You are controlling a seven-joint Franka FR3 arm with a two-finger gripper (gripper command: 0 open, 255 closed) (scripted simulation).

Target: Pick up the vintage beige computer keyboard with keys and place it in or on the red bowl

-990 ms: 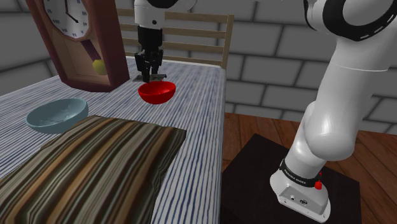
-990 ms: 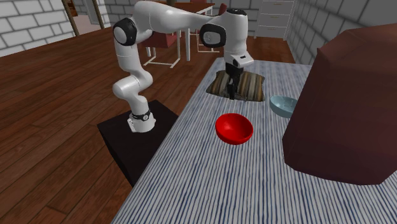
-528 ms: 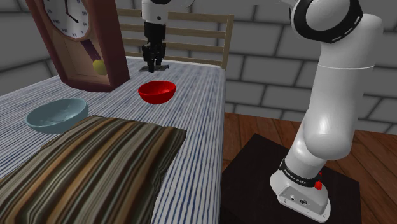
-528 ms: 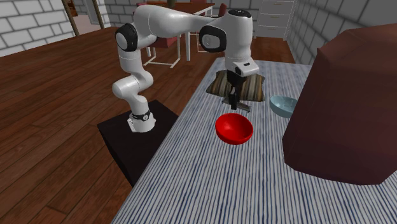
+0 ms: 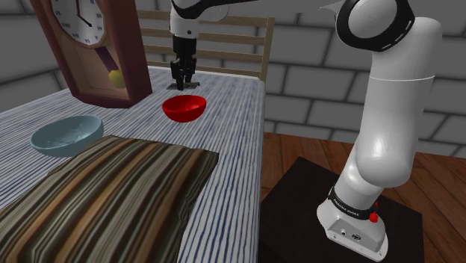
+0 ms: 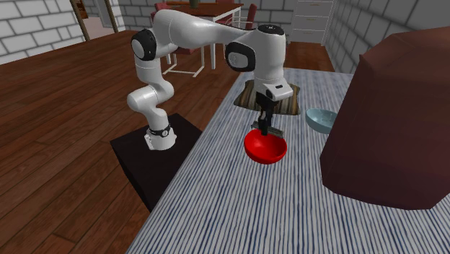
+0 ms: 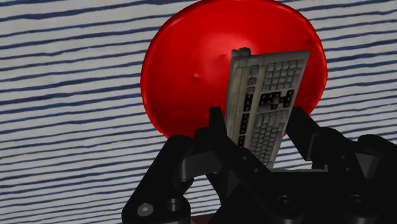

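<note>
The black gripper [image 7: 257,130] is closed on the middle of the beige keyboard [image 7: 272,89], a finger pressed to each long edge. The keyboard hangs tilted above the red bowl [image 7: 191,76], which sits on the blue-striped cloth [image 7: 63,95]

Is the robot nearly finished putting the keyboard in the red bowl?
Nearly. Picking up looks done: the claw is shut on the beige keyboard. Right now it hangs over the red bowl. Left to do: lower it and let go.
</note>
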